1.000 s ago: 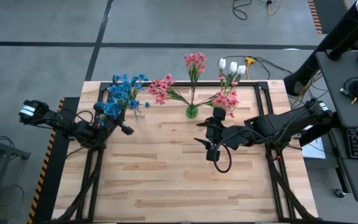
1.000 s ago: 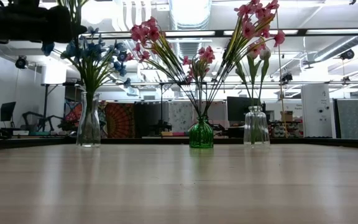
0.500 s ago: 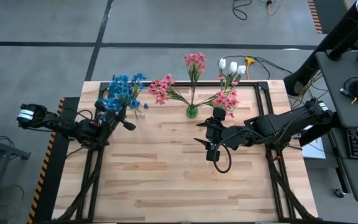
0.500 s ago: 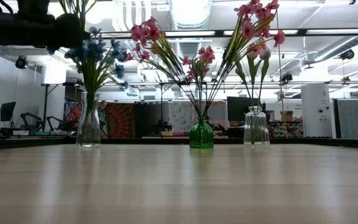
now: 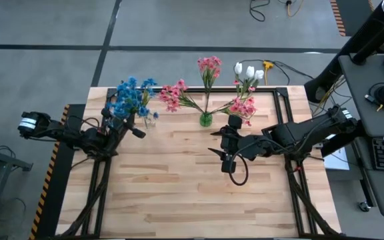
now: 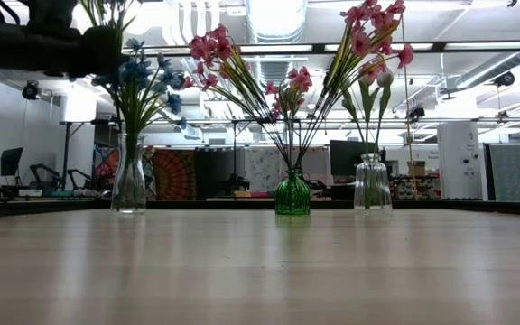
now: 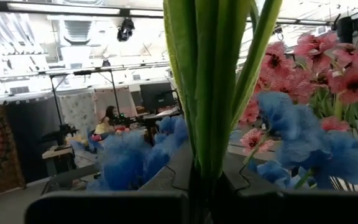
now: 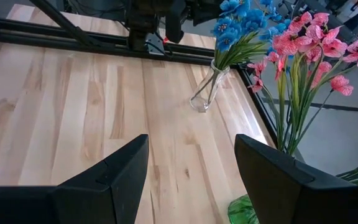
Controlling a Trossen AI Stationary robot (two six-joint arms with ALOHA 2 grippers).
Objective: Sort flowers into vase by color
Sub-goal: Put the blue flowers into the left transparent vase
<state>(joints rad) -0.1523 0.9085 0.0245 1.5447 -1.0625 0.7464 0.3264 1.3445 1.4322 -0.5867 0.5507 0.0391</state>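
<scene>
Blue flowers stand in a clear glass vase at the wooden table's far left edge, their green stems pinched by the left gripper, jaws pressed together on them. Alongside, a green vase fans out pink flowers; a 3rd vase carries white buds. The right gripper hovers mid-table, jaws spread. Only the left wrist view shows a person seated beyond.

Two black jointed arms, looped black cables, broad matte fingers.
</scene>
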